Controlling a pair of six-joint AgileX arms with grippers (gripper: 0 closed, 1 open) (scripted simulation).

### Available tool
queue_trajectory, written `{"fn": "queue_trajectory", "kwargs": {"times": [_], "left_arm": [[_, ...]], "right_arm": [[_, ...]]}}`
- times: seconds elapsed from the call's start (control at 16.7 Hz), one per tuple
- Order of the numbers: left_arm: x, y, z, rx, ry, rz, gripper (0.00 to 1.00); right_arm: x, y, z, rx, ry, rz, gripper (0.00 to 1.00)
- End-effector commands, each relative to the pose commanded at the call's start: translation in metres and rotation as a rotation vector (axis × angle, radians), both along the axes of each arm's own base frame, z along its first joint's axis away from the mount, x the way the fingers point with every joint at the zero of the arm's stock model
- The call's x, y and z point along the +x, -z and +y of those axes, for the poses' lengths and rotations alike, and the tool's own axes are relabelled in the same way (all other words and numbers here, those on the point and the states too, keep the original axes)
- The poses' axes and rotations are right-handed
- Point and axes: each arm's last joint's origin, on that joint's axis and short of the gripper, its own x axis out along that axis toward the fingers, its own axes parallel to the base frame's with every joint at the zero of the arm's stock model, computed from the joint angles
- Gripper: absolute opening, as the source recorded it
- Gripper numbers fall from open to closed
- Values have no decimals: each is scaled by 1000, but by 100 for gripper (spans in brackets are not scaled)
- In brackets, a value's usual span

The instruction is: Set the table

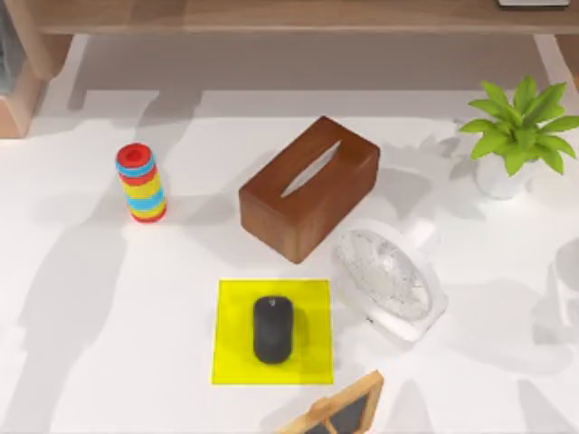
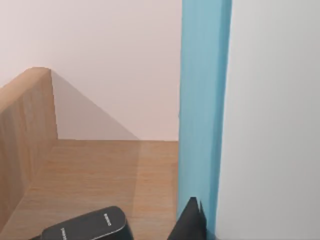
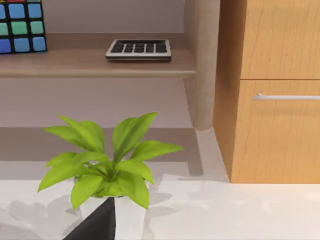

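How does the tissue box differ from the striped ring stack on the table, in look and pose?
The tissue box is one dark brown wooden block lying flat and turned at an angle; the ring stack is a column of red, yellow and blue bands. The box is broad and low with a slot on top; the stack is narrow, with a round red top. The box sits near the middle, the stack toward the left. Both rest on the white table.

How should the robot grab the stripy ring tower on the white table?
Probably from above, fingers closing on opposite sides of the ring tower around its upper half. It stands upright on the table, round and narrow, so a two-finger grip should span it. The tissue box is apart to its right, leaving bare table all around, so a side approach from the left arm's side could work too.
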Motion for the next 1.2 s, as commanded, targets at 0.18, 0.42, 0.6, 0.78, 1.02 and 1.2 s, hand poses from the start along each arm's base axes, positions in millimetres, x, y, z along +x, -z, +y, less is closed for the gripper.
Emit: {"fn": "queue_trajectory", "kwargs": {"times": [0.18, 0.42, 0.6, 0.78, 1.02, 1.2], "left_arm": [[-2, -1, -1, 1, 2, -1, 0], [-31, -14, 0, -1, 2, -6, 0], [-41, -16, 0, 1, 2, -2, 0], [-39, -16, 2, 2, -3, -4, 0], [-55, -44, 25, 42, -22, -121, 0], [-60, -54, 76, 170, -136, -194, 0]], "right_arm": [[0, 0, 0, 0, 0, 0, 100], [0, 0, 0, 0, 0, 0, 100], [0, 0, 0, 0, 0, 0, 100], [0, 0, 0, 0, 0, 0, 100], [0, 0, 0, 0, 0, 0, 100], [0, 0, 0, 0, 0, 0, 100]]}}
